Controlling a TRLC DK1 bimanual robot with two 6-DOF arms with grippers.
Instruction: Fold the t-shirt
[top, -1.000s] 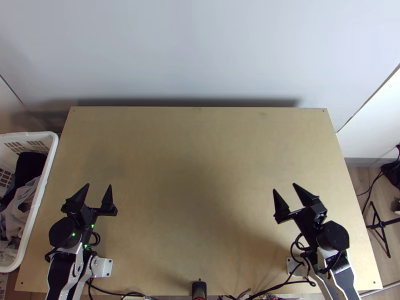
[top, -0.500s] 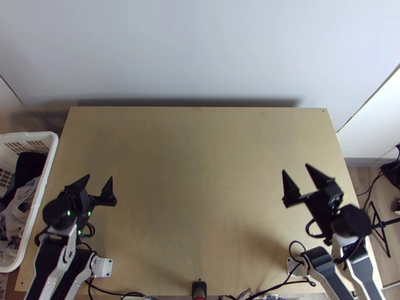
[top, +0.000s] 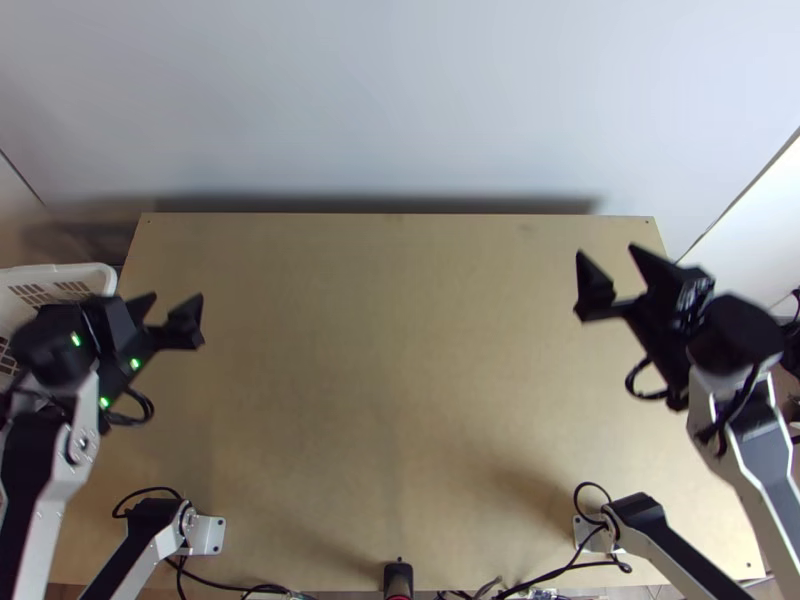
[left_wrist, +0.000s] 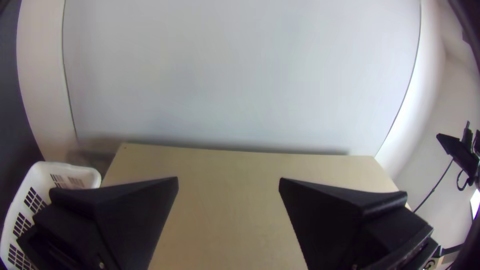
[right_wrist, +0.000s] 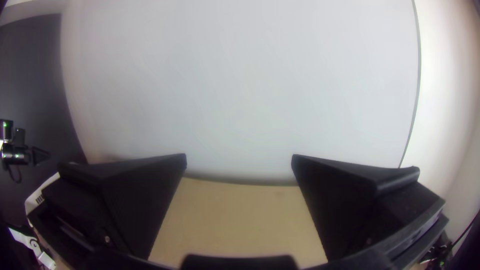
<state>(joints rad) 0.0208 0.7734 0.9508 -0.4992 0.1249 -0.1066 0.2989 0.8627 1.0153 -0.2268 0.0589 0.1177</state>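
Note:
My left gripper (top: 177, 298) is over the left part of the wooden table (top: 400, 380) in the top view, fingers apart and nothing between them. Above the table's right part is my right gripper (top: 605, 250), also open with an empty gap. The left wrist view has the left gripper (left_wrist: 229, 178) with its two black fingers spread wide over bare wood. In the right wrist view the right gripper (right_wrist: 239, 155) is spread likewise, facing the pale wall and the table's far edge.
A white laundry basket (top: 60, 268) stands beyond the table's left edge, partly behind the left arm. A pale wall (top: 400, 100) rises behind the table. Black cables (top: 560, 568) and a small black object (top: 398, 578) are along the near edge.
Both arms have moved up the picture, the left also leftward over the basket and the right also rightward. Both grippers have stayed open.

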